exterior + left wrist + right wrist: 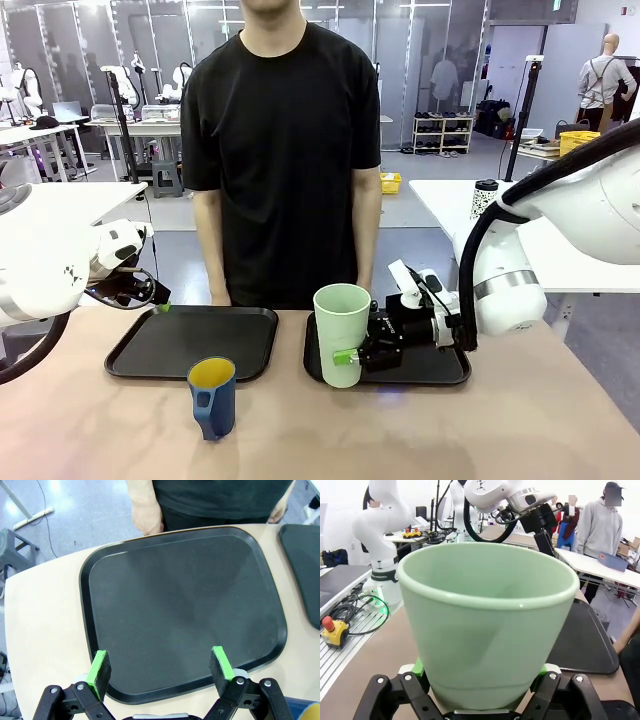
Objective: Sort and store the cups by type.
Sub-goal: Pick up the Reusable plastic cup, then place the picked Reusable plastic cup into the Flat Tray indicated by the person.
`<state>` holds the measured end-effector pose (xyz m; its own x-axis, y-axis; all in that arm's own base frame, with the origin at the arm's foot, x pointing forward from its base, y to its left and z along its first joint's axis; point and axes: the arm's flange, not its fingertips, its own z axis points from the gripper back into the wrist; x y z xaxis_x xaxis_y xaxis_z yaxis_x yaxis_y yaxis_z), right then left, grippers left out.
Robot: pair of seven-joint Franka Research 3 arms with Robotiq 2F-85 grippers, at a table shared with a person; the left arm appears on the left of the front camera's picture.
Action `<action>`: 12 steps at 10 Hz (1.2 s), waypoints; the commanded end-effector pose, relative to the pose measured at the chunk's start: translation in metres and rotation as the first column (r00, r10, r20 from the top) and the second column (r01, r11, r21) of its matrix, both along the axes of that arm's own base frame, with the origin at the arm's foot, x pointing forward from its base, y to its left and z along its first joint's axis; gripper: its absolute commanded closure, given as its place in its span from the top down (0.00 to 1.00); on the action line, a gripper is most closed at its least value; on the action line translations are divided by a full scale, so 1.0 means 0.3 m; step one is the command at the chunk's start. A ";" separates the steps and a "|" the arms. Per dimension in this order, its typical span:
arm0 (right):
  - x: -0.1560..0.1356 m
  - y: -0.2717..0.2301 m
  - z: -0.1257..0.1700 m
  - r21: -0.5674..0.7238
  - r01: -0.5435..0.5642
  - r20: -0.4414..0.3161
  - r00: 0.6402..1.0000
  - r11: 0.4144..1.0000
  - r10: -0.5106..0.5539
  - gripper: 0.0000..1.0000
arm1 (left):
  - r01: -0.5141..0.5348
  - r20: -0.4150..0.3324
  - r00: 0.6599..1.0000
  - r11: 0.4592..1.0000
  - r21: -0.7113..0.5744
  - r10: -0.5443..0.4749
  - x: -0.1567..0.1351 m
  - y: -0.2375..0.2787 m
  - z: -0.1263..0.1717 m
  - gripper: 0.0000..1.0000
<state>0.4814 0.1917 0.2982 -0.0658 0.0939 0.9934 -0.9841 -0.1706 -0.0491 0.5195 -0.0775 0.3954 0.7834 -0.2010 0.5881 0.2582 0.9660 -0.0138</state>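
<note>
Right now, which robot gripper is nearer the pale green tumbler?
Right. The right gripper clasps the pale green tumbler; the left gripper hangs open over the left tray, well apart.

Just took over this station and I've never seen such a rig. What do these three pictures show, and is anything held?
A white two-armed robot faces a person across a table. The wide picture looks from between the arms; the other two come from cameras on each wrist. The left tool is open and empty over the edge of the left tray. The right tool grips the pale green tumbler at the near corner of the right tray. The blue mug stands on the table before the trays.
</note>
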 end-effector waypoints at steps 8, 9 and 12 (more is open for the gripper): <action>0.011 0.004 -0.013 0.045 -0.039 -0.016 0.999 0.998 0.040 0.42 | -0.005 0.004 1.000 1.000 -0.001 0.005 0.001 -0.002 0.003 1.00; 0.011 0.004 -0.013 0.045 -0.039 -0.016 0.999 0.998 0.040 0.42 | -0.005 0.004 1.000 1.000 -0.001 0.005 0.001 -0.002 0.003 1.00; 0.011 0.004 -0.013 0.045 -0.039 -0.016 0.999 0.998 0.040 0.42 | -0.005 0.004 1.000 1.000 -0.001 0.005 0.001 -0.002 0.003 1.00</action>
